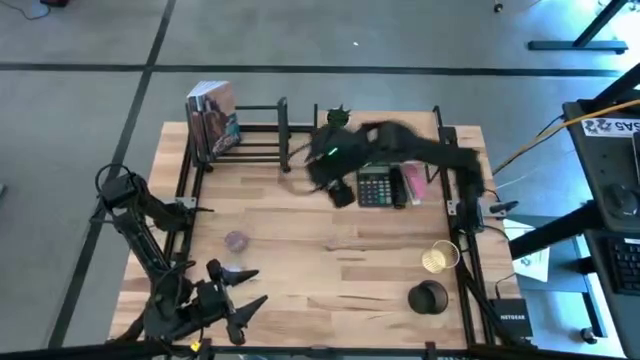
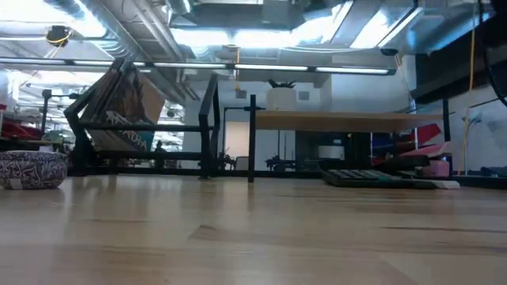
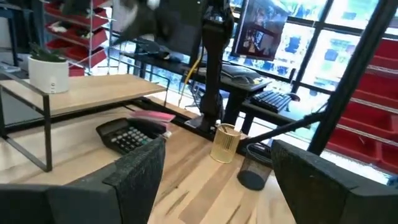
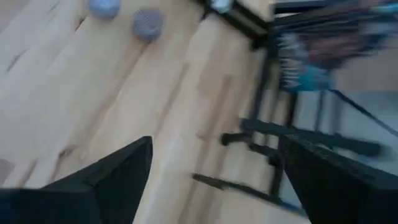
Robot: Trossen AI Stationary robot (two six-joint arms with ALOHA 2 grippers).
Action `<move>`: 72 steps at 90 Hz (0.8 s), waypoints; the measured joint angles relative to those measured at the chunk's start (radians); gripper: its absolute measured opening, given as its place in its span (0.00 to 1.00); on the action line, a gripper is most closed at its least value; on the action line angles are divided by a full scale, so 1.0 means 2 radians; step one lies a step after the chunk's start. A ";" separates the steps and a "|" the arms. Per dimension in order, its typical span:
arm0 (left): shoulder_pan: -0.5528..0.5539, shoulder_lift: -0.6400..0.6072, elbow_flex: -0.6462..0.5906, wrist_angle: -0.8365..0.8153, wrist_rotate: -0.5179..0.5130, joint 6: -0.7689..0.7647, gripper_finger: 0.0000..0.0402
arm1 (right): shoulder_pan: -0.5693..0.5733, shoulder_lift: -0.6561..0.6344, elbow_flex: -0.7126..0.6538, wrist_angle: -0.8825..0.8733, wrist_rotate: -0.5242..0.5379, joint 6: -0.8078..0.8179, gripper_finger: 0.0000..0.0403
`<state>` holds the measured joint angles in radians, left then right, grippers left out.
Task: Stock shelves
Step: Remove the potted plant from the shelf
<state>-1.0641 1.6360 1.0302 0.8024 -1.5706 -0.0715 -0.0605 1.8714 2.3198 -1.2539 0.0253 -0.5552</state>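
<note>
Butcher-block tabletop [image 1: 330,265] fills the high view; the low black metal-bar rack [image 1: 250,140], books in its left end, stands at the far left, the small single-level light-wood shelf on black posts [image 3: 93,93] far right. The right gripper [image 1: 322,165], fingers spread and empty, hangs blurred between them; a fast sweep could clip the rack's bars or the black calculator [image 1: 376,186]. The left gripper [image 1: 232,290] waits spread near left. Writing: "NETGEAR" on the black box [image 1: 510,320], more on the white sign and the books.
</note>
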 joint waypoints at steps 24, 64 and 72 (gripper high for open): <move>0.001 0.000 0.000 -0.044 0.000 -0.043 0.69 | -0.059 -0.146 -0.136 0.026 0.012 0.042 0.83; 0.007 0.000 0.000 -0.044 0.000 -0.024 0.69 | -0.163 -0.408 -0.671 0.446 0.034 0.124 0.83; 0.013 0.000 0.000 -0.043 0.000 -0.015 0.69 | -0.182 -0.407 -0.736 0.521 0.026 0.155 0.83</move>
<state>-1.0389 1.6365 1.0302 0.7164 -1.5711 -0.1007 -0.4237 1.0570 0.8470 -0.2114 0.0767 -0.2456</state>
